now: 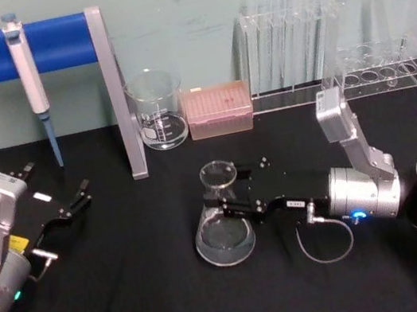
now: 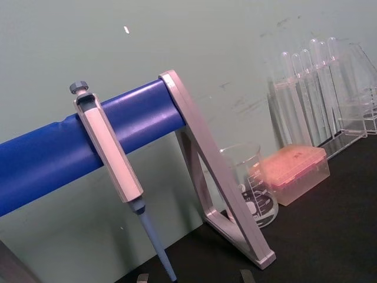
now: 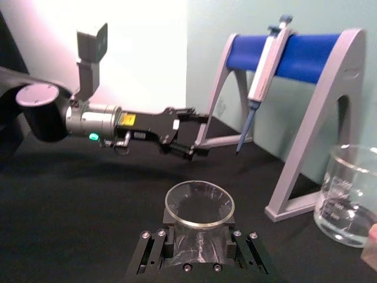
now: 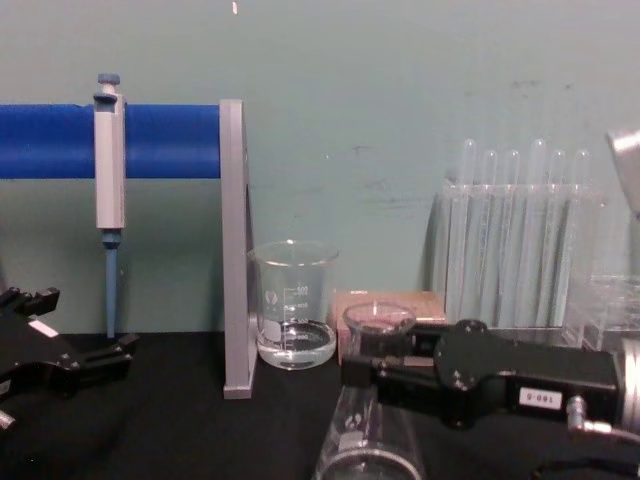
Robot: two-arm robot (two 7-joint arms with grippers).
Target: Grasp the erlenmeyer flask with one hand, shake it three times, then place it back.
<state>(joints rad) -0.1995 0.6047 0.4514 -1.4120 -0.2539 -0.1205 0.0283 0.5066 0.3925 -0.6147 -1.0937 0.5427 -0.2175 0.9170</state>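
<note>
Black table (image 1: 137, 298). Blue-barred pipette stand (image 1: 115, 92) at back left. Right gripper (image 1: 225, 193) reaches in from the right, clamped on the neck of the erlenmeyer flask (image 1: 225, 238) (upright, mid-table; whether its base touches the table, cannot tell). Left gripper (image 1: 75, 200) parked at left, fingers apart, holding nothing. Beaker (image 1: 157, 110) behind flask, beside the stand's post.

— Where was the erlenmeyer flask (image 1: 225, 238)?
— Upright near the worktop's middle: clear glass, wide base, flared rim open on top.
— And the right gripper (image 1: 225, 198)?
— Black, boxy, lying level, jaws closed around the flask's neck.
</note>
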